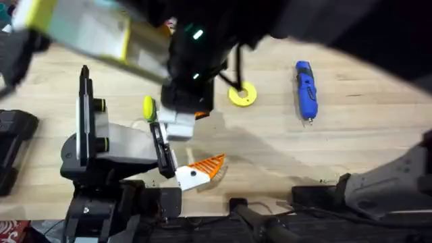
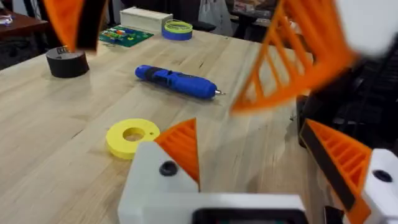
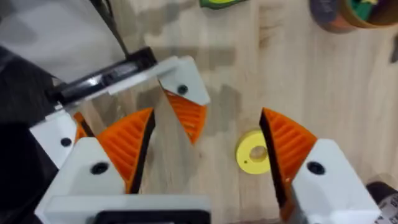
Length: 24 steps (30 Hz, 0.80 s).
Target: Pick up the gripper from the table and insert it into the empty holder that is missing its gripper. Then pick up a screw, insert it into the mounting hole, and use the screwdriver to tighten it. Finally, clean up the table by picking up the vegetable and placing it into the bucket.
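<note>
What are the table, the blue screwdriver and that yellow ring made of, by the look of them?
The table looks like pale wood with a smooth matte finish: grain lines and plank seams run across it. The screwdriver seems to be glossy blue moulded plastic, with a thin metal bit at its tip. The yellow ring looks like matte plastic, uniform in colour; whether it is printed or moulded cannot be told.

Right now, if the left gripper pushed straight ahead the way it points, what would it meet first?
Probably the right arm's orange pad, hanging close ahead of the left gripper; depth is unclear. Beyond lies the screwdriver.
</note>
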Tool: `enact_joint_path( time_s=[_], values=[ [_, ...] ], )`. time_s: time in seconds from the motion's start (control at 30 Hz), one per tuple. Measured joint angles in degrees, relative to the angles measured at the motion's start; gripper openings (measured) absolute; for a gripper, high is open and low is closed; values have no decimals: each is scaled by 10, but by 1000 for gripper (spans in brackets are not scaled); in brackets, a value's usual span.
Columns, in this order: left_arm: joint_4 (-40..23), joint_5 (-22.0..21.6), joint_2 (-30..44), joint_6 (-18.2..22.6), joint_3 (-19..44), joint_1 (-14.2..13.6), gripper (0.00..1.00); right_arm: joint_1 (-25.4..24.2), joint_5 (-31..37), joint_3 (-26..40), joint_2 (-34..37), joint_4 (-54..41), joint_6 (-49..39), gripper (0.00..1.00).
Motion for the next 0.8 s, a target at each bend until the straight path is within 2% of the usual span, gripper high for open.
enact_joint_path(
  time_s=[0.2, 0.33, 0.47, 0.5, 0.6, 0.8],
  values=[
    [0, 0, 0, 0, 0, 0, 986, -39, -2, 0, -59, -1, 0, 995],
    [0, 0, 0, 0, 0, 0, 986, -70, -27, -20, -96, 8, -10, 995],
    [0, 0, 0, 0, 0, 0, 986, -106, -63, -108, -157, 73, -24, 995],
    [0, 0, 0, 0, 0, 0, 986, -135, -90, -194, -213, 130, -29, 996],
    [0, 0, 0, 0, 0, 0, 986, -171, -136, -278, -268, 165, -45, 997],
    [0, 0, 0, 0, 0, 0, 985, -254, -298, -384, -344, 182, -124, 996]
  ],
)
